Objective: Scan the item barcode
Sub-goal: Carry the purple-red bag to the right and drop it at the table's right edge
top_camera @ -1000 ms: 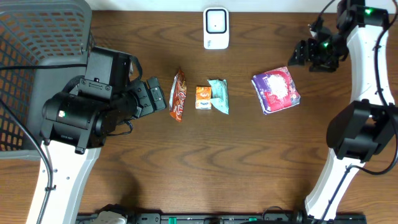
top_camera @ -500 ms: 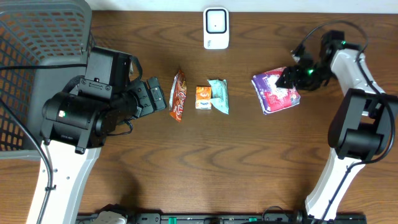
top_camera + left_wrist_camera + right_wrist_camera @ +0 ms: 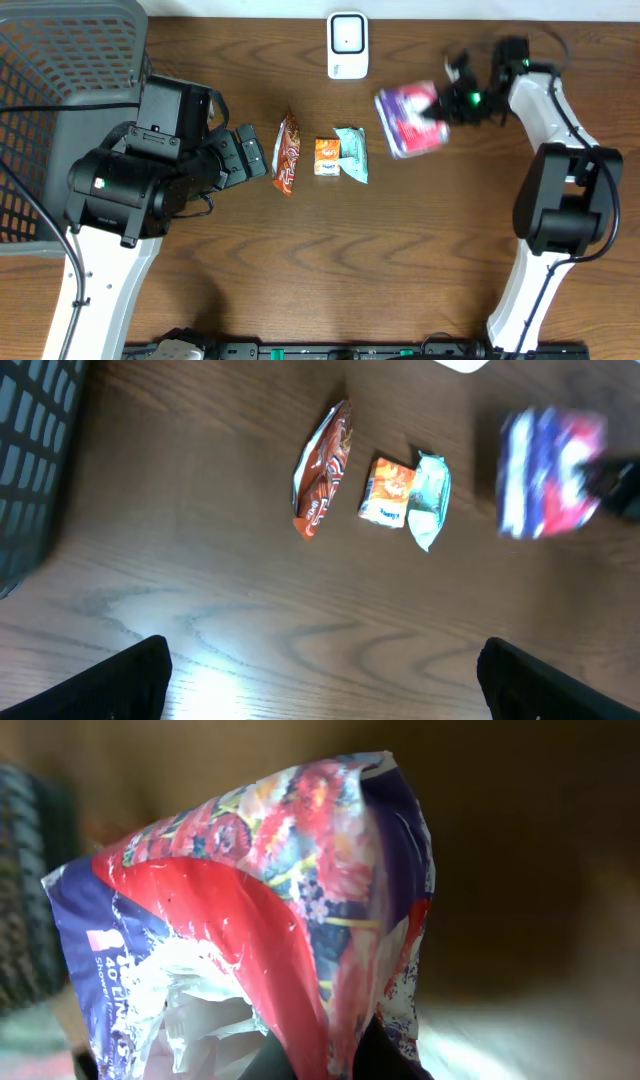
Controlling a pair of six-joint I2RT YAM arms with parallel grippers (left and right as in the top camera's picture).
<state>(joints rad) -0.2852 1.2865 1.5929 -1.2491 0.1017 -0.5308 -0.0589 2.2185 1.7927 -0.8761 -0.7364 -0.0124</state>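
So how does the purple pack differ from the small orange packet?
The purple pack is much larger than the orange packet. The purple pack is gripped by the right hand, near the scanner; the orange packet lies free on the table, between the red bag and the teal packet. The purple pack looks blurred, the orange packet sharp. Both are soft printed packets.

Holds the left gripper [image 3: 262, 158] wide open, down and left of the white scanner [image 3: 347, 45], fingers aimed right. Bends the right arm in from the right of that scanner, with the right gripper [image 3: 447, 100] clamped (fingertips mostly hidden) on the purple packet [image 3: 408, 120] just below-right of it.
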